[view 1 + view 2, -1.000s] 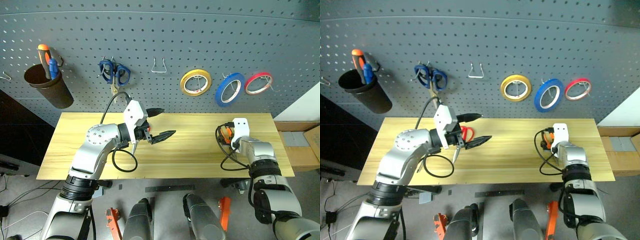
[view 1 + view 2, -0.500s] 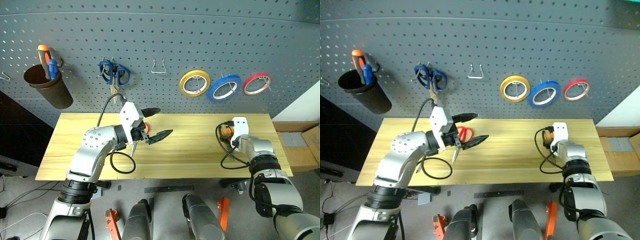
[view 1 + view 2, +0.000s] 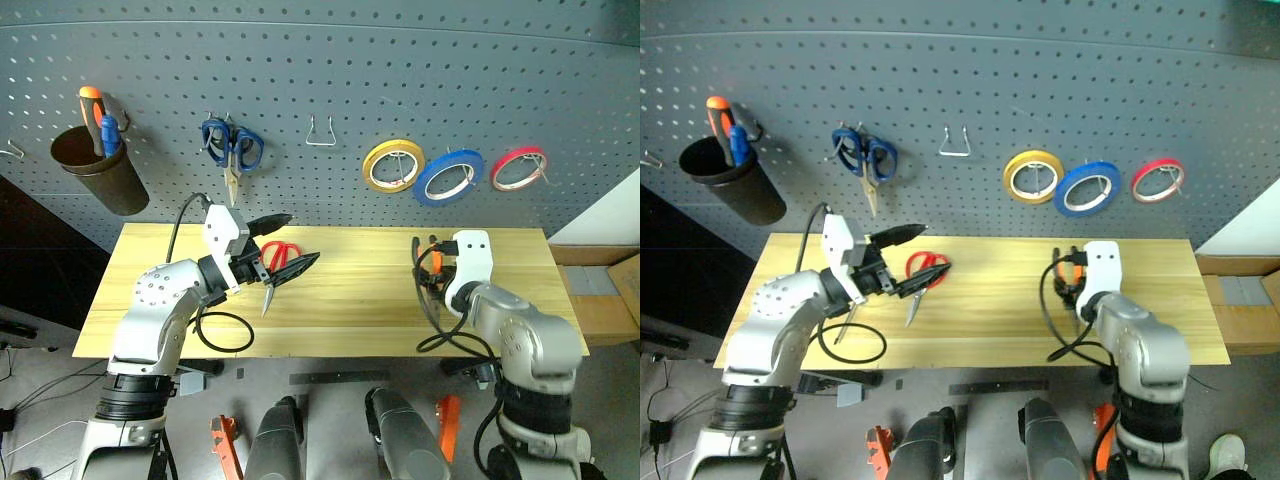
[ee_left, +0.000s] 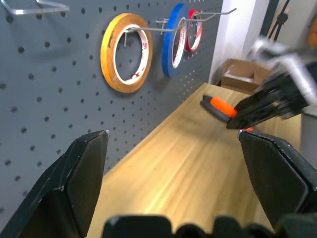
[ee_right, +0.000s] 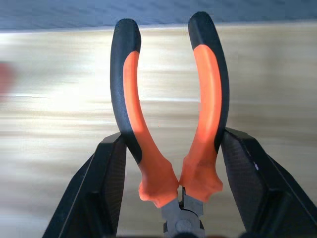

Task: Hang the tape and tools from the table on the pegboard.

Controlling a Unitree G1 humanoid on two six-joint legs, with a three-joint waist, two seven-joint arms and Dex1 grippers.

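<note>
No text, label, brand, number or sign can be read anywhere in these views. The inner face of the yellow roll (image 4: 126, 52) carries some reddish marks, but they are too small and blurred to make out as letters.
</note>
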